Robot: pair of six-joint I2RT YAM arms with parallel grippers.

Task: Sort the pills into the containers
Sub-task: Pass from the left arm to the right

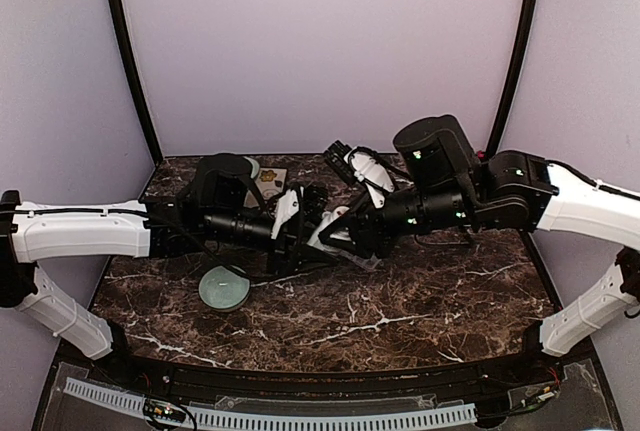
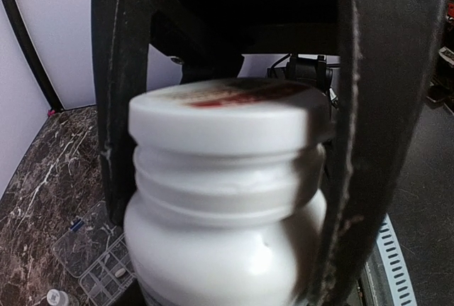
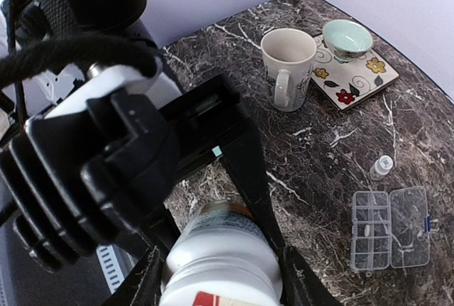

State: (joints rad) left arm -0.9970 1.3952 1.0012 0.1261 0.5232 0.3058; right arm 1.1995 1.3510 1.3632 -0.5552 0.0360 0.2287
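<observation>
**A:** Closest to us, the left gripper (image 2: pixel 230 132) is clamped round the white pill bottle (image 2: pixel 227 235), holding it up off the table (image 3: pixel 340 128).

**B:** And our right gripper (image 3: pixel 221 269)?

**A:** Its fingers (image 3: pixel 289 277) sit on either side of the cap (image 3: pixel 220 249) and look pressed against it. We read that as a grasp on the same bottle.

**B:** Where do the pills go?

**A:** Into the containers (image 3: pixel 370 256), the clear organiser box. It lies flat on the marble, below and beyond the jaws, off to the right in the right wrist view. Its lid (image 3: pixel 410 228) is folded open beside it, and its long axis runs away from that camera. One pill (image 3: pixel 367 229) already sits in a compartment.

**B:** Which of our arms is nearer?

**A:** We cannot tell, because from overhead our arms hide the box.

**B:** And past it?

**A:** A small bottle (image 3: pixel 381 167), then the mug (image 3: pixel 287 64). At the back is the flowered tile (image 3: pixel 355 82) with a pale green bowl (image 3: pixel 347 38) on it.
</observation>
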